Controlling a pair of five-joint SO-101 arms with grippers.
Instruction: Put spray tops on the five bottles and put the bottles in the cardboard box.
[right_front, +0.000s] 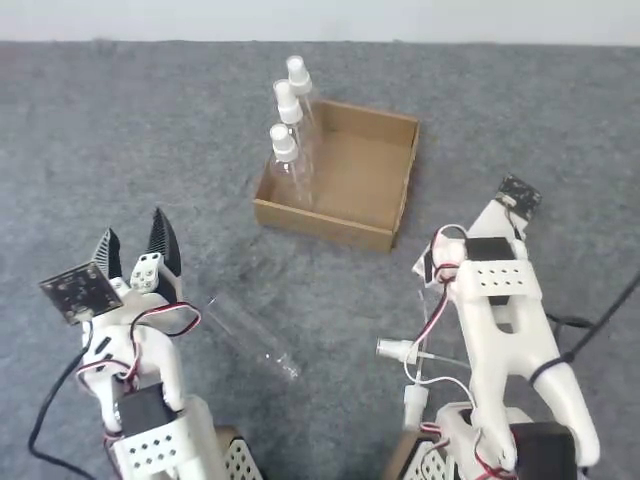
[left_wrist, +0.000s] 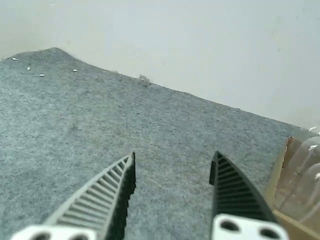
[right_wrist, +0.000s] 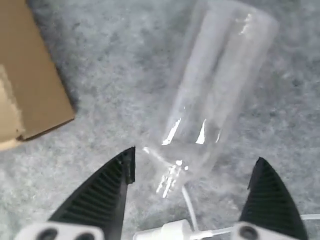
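Note:
The cardboard box (right_front: 405, 170) lies open on the grey carpet, and three clear bottles with white spray tops (right_front: 291, 150) stand along its left inner wall. A clear bottle without a top (right_front: 250, 335) lies on the carpet between the arms. My left gripper (right_front: 135, 225) is raised left of it, open and empty (left_wrist: 174, 155). My right gripper (right_wrist: 196, 155) is open just over the neck end of a topless clear bottle (right_wrist: 215, 85) lying on the carpet. A loose spray top (right_front: 395, 350) with its thin tube lies beside the right arm (right_front: 495, 290).
A second white spray top (right_front: 415, 400) lies near the right arm's base. A corner of the box (right_wrist: 30, 95) is close beside the bottle in the right wrist view. The box edge (left_wrist: 280, 175) and its bottles (left_wrist: 305, 170) are off to one side of the left gripper.

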